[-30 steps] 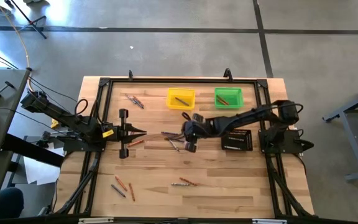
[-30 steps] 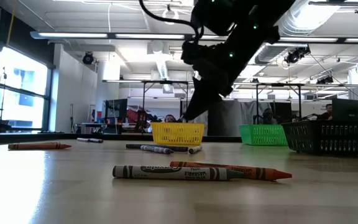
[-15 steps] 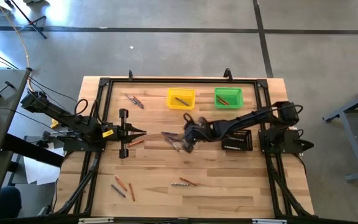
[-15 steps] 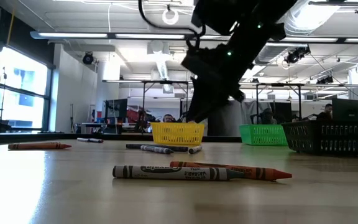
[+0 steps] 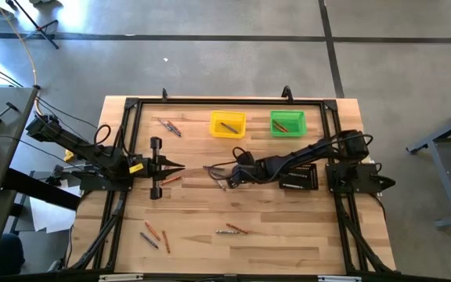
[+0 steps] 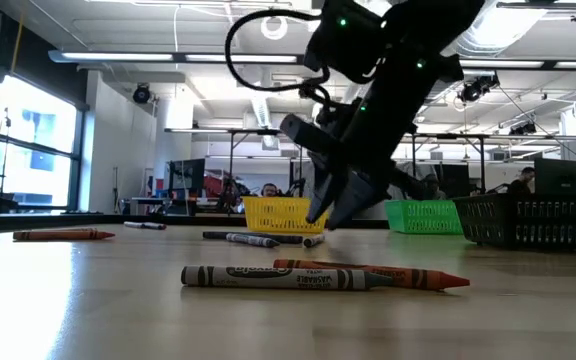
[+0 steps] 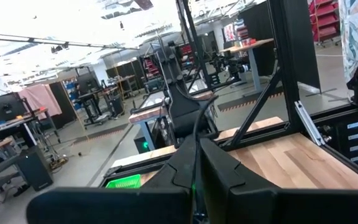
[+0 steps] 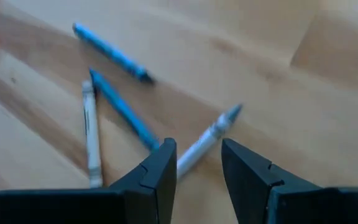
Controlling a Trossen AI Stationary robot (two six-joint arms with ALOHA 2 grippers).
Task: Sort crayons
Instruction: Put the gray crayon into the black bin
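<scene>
Several crayons [image 5: 214, 173] lie flat in a loose cluster at mid-table: two blue ones [image 8: 122, 107], a grey one [image 8: 90, 134] and a pale silvery one [image 8: 205, 144]. My right gripper [image 8: 197, 169] is open, slanting down just over the cluster, with one finger on either side of the silvery crayon's near end and touching nothing; the low view also shows this gripper [image 6: 326, 214] close above the table. My left gripper [image 5: 180, 166] is shut and empty, raised at the table's left. More crayons [image 6: 318, 276] lie near the front edge.
A yellow bin [image 5: 228, 124] and a green bin [image 5: 287, 123] stand at the far edge, each with a crayon inside. A black ribbed tray [image 5: 299, 178] sits right of my right gripper. Other crayons lie at far left [image 5: 169, 125], near left [image 5: 153, 235] and near middle [image 5: 232, 230].
My right gripper has sunk toward the crayon cluster and rolled about its own pointing line, so its fingers now straddle the silvery crayon. The crayons have stayed where they were.
</scene>
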